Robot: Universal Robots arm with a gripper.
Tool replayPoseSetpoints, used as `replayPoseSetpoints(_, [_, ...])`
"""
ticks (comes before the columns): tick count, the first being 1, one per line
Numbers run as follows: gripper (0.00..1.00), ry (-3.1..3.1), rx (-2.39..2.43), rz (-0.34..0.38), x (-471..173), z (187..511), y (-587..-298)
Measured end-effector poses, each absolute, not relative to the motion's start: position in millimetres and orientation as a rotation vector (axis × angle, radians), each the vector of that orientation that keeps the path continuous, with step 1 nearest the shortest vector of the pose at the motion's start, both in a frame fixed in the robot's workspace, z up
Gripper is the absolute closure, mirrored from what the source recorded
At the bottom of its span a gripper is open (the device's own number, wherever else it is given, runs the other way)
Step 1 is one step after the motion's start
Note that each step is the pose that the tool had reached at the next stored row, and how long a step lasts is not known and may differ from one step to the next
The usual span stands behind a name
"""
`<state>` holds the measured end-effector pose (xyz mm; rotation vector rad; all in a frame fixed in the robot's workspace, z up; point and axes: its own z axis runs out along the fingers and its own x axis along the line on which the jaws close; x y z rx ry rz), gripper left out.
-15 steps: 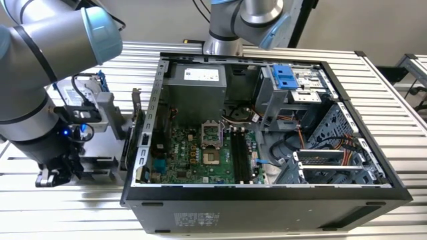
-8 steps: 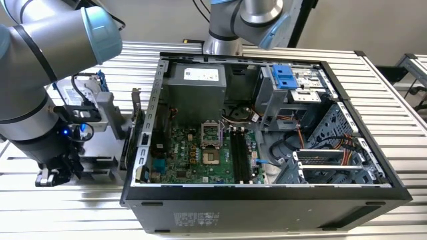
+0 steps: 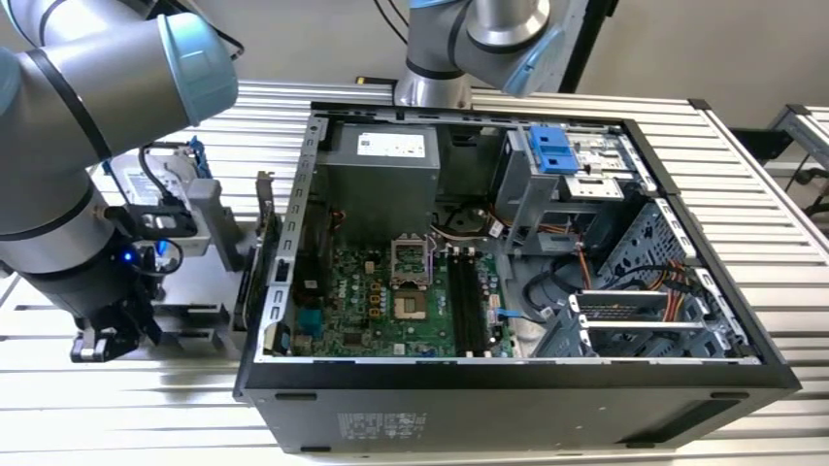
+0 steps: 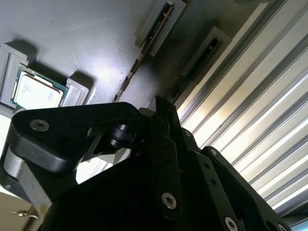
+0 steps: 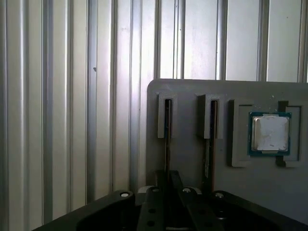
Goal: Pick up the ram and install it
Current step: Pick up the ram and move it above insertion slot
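A table (image 3: 778, 175) of ribbed metal slats fills the scene, with a pale wall behind it and the edge of another slatted bench (image 3: 806, 124) at the exterior view's far right. On the table lies an open case (image 3: 518, 388), its green board (image 3: 388, 301) facing up. The board's long black slots (image 3: 467, 301) run near to far just to the right of the processor socket. A grey power supply (image 3: 376, 180) sits at the far end of the case, and a blue drive frame (image 3: 554, 150) sits to its right. Behind the case rises the base of a second arm (image 3: 447, 39).

At the exterior view's left, beside the case, a grey plate (image 3: 194, 282) lies on the slats, and the working arm (image 3: 65, 194) bends down over its near end. In the first wrist view the plate (image 5: 192, 154) has two narrow slots, each holding a stick on edge, and a recess holding a square chip (image 5: 270, 133).

The ram (image 5: 167, 130) is the stick farther from the chip. It stands in its slot on the plate, well apart from the case. The other stick (image 5: 210, 134) stands between it and the chip. The gripper (image 5: 168, 175) is low over the near end of the ram, whose line runs under its dark body. Whether the pincer is apart or clamped on the ram, I cannot tell.
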<state>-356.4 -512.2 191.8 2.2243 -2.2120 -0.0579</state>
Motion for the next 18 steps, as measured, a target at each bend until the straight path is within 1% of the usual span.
replayPoseSetpoints(6, [0.0, -2.209, 2.227, -0.058, -356.4, 191.8, -512.2])
replayPoseSetpoints(7, [1.0, -2.208, 2.228, -0.058, -356.4, 191.8, -512.2])
replayPoseSetpoints(18, [1.0, -2.202, 2.234, -0.058, -356.4, 191.8, -512.2])
